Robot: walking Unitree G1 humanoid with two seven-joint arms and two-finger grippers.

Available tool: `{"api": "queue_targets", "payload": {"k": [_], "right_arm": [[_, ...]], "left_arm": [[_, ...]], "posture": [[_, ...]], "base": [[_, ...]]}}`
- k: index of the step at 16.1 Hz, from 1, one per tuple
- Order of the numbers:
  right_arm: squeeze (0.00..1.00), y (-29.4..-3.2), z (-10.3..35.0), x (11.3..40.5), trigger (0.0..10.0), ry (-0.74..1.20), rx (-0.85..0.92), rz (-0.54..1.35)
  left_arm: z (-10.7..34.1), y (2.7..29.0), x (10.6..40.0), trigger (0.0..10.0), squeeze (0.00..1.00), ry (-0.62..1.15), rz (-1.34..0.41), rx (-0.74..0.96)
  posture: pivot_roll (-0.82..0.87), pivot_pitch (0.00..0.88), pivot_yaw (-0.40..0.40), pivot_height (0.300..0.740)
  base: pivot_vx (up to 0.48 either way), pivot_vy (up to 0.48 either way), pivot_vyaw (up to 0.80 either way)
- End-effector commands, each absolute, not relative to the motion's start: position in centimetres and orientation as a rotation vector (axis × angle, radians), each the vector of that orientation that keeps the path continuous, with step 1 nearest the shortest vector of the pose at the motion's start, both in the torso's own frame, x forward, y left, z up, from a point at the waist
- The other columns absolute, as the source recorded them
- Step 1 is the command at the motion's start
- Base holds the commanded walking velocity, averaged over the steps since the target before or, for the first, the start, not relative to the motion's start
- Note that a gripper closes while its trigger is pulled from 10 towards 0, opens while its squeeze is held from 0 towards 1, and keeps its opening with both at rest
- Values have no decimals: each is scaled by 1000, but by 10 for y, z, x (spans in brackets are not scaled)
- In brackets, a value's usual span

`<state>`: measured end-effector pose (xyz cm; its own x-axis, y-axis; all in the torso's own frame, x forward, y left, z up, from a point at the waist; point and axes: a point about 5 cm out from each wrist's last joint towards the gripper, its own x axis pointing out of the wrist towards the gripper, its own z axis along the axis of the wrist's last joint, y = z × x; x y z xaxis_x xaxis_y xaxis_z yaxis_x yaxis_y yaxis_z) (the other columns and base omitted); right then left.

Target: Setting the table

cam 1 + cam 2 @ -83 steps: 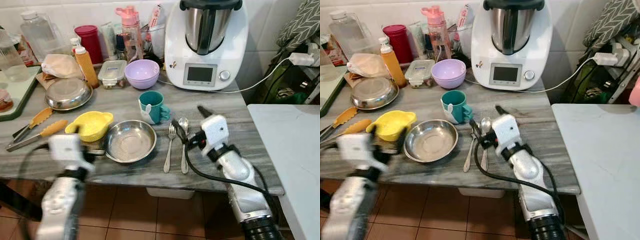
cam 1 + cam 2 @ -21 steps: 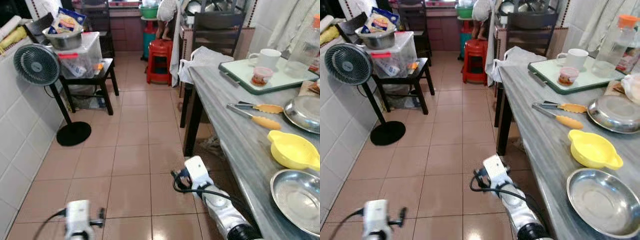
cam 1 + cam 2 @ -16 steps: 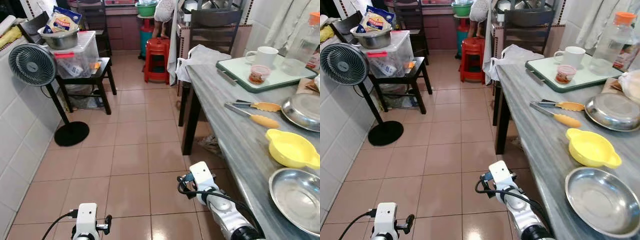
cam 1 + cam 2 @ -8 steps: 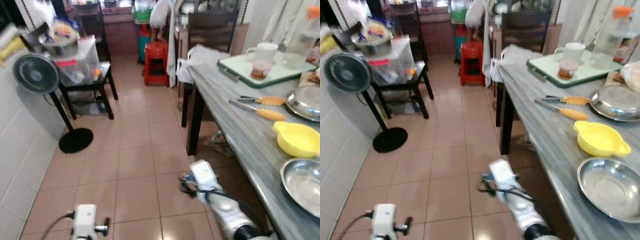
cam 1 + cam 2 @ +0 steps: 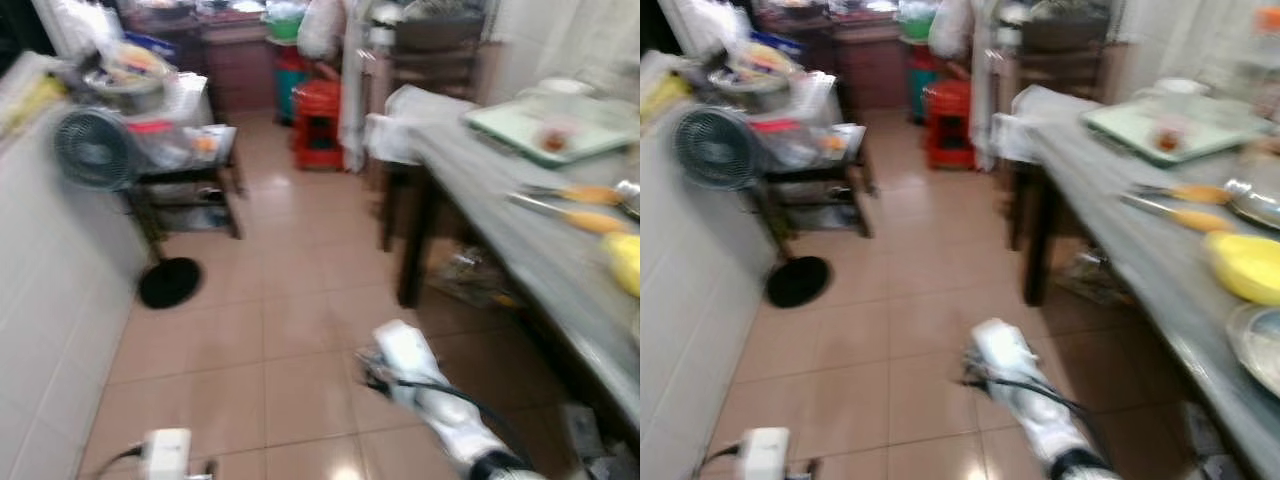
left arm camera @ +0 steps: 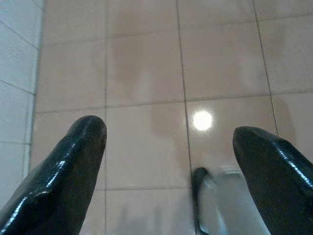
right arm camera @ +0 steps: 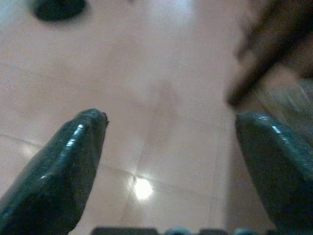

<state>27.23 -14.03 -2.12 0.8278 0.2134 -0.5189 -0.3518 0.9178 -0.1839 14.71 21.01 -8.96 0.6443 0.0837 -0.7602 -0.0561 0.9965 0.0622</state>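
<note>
Desk: the grey marbled desk runs along the right side of the blurred head views, with the robot facing down the tiled floor rather than at it.
Tableware on it: a yellow bowl, yellow-handled tongs and the rim of a steel dish lie along the near stretch; a green-edged tray with a small jar sits farther back.
Left claw: low over the floor tiles, its two black fingers spread wide apart with nothing between them.
Right claw: hanging beside the desk's edge, fingers likewise spread and empty; its arm shows in the left eye view as a white and silver shape.
Room: a standing fan, a low black side table with a clear box, and a red stool stand beyond.
Handling, as a judgement: the yellow bowl looks like light, stiff plastic, best pinched at its rim or ear-like handle; the steel dish is probably light but slippery, so a firm grip over its lip would suit; the tongs are thin and should be taken mid-handle.
Stage: nothing is held, and the robot seems to be in transit away from the dishes.
</note>
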Motion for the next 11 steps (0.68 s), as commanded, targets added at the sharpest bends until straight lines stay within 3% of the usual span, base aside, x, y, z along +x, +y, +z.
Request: {"api": "queue_targets", "payload": {"k": [1, 4, 8, 11], "right_arm": [[0, -137, -27, 268, 10000, 570, -254, 271], [0, -151, -42, 254, 10000, 689, -196, 187], [0, -166, -61, 229, 10000, 832, -146, 130], [0, -172, -71, 212, 10000, 919, -170, 148]], "left_arm": [[-91, 222, 140, 10000, 0, 911, 100, 68], [-95, 226, 130, 10000, 0, 969, 84, 125], [-99, 229, 117, 10000, 0, 1028, 91, 144], [-99, 223, 125, 10000, 0, 1019, 68, 149]], "posture": [[-42, 0, 29, 740], [-39, 0, 28, 740], [-35, 0, 33, 740], [-41, 0, 34, 740]], "base": [[0, 480, 0], [0, 384, 0], [0, 0, 0], [0, 0, 0]]}}
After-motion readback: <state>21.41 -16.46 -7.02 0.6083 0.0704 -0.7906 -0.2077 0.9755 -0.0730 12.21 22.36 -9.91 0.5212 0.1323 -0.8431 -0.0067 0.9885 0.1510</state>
